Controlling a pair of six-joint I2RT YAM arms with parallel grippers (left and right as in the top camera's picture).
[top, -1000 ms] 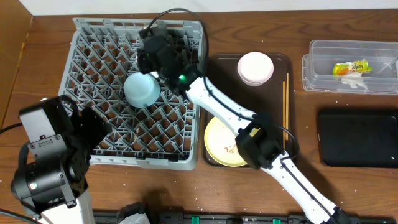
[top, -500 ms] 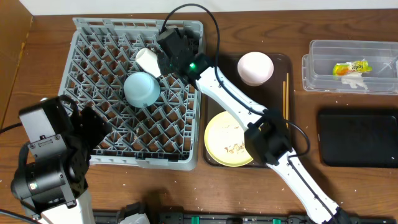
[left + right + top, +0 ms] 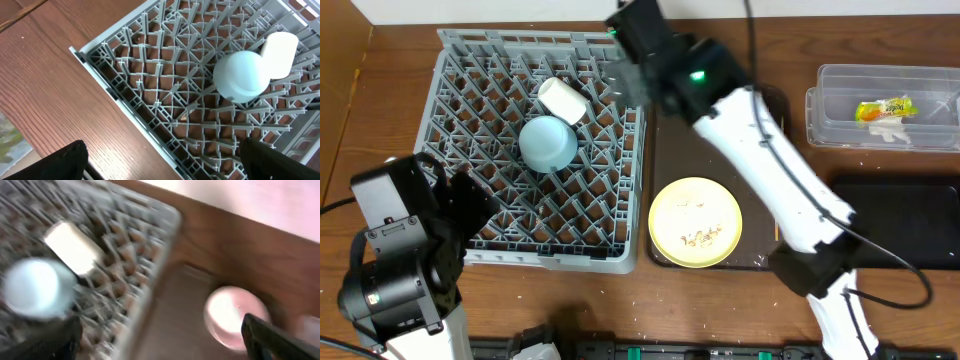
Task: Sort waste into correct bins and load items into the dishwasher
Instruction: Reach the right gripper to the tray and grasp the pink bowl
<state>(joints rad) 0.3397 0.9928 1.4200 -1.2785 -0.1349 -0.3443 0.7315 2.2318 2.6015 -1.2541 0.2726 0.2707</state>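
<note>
You are working through the loading step. The cup (image 3: 563, 98) is lying on its side in the rack (image 3: 500, 40), touching the blue bowl (image 3: 548, 143), which is sitting mouth down just in front of it. The plate (image 3: 695, 222), with crumbs (image 3: 698, 238) on it, is waiting on the brown tray (image 3: 665, 165). The pink bowl (image 3: 231, 314) is sitting at the tray's far end, hidden under the right arm (image 3: 750, 130) from overhead. The wrapper (image 3: 883, 110) is lying in the tub (image 3: 840, 75).

Your right jaws are spread wide and carrying nothing. They are hanging over the rack's far right corner and the tray's edge, and the wrist view is smeared by motion. Your left jaws are likewise spread and empty, idling above the rack's near left corner.

The pink bowl is probably the next piece, being nearest the right jaws. That is calling for you to steady the arm and drop one finger inside the rim and one outside. Pinch the wall, lift clear of the tray lip, and set the bowl mouth down among free pegs, apart from the cup and blue bowl. The plate's crumbs are likely needing a bin first.
</note>
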